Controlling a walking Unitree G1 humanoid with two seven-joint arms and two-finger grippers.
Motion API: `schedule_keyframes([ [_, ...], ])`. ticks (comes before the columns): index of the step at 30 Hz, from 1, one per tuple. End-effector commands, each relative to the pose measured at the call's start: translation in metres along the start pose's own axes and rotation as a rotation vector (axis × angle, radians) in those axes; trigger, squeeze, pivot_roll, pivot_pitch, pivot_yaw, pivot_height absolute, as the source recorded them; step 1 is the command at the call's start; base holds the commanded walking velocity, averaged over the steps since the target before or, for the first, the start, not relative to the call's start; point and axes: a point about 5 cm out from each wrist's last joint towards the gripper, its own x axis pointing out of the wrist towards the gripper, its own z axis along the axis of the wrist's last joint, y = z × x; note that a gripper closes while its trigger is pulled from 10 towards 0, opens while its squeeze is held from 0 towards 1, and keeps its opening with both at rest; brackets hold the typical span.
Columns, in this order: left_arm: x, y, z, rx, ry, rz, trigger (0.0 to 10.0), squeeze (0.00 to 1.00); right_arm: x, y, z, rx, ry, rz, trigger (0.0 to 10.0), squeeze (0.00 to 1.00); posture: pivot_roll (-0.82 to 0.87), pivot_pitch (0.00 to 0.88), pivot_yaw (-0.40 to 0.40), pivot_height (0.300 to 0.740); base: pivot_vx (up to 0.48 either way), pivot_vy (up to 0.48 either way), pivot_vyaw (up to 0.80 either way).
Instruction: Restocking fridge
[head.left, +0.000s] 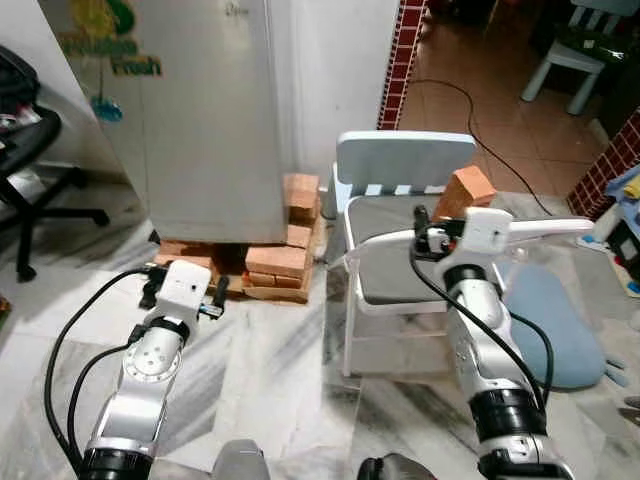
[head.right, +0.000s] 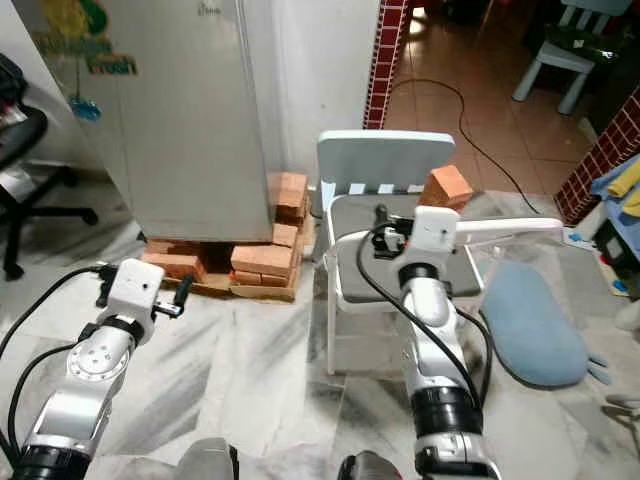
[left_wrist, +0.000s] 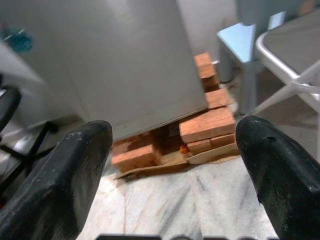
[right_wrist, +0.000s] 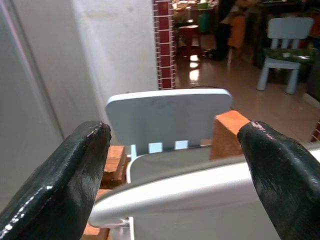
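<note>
Basically fridge (head.left: 200, 110) stood shut at 11 o'clock, upright on bricks (head.left: 275, 262); left gripper (head.left: 180, 292) nearer, jaws spread, empty. Right gripper (head.left: 440, 245) spread above chair (head.left: 400, 250).

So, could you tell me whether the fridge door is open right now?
No, the fridge shows a flat closed front, standing on bricks.

The fridge (head.left: 200, 110) is cut off above, its base hidden among bricks (head.left: 275, 262).
</note>
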Motion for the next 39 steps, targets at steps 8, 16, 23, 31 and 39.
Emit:
schedule_keyframes([
  [8,0.007,0.015,-0.011,-0.043,0.025,0.008,10.0,0.0,-0.003,0.009,0.01,-0.003,-0.041,0.022,10.0,0.0,0.08,0.0,0.025,0.74,0.0,0.031,0.0],
  [16,0.009,0.012,-0.002,-0.068,-0.055,0.032,10.0,0.0,-0.001,0.012,0.004,-0.03,0.004,0.106,10.0,0.0,0.17,0.0,-0.103,0.74,0.0,0.459,0.0],
  [23,0.004,0.011,-0.008,-0.108,-0.061,0.036,10.0,0.0,0.003,0.03,0.004,-0.026,0.012,0.166,10.0,0.0,0.17,0.0,-0.112,0.74,0.0,0.48,-0.33],
  [31,-0.003,0.021,-0.012,-0.173,-0.082,0.02,10.0,0.0,-0.001,0.019,0.001,-0.013,0.023,0.125,10.0,0.0,0.14,0.0,-0.077,0.74,0.0,0.48,-0.8],
  [39,-0.005,0.026,-0.013,-0.25,-0.091,0.013,10.0,0.0,-0.005,0.018,0.0,-0.015,0.021,0.115,10.0,0.0,0.13,0.0,-0.059,0.74,0.0,0.48,-0.8],
])
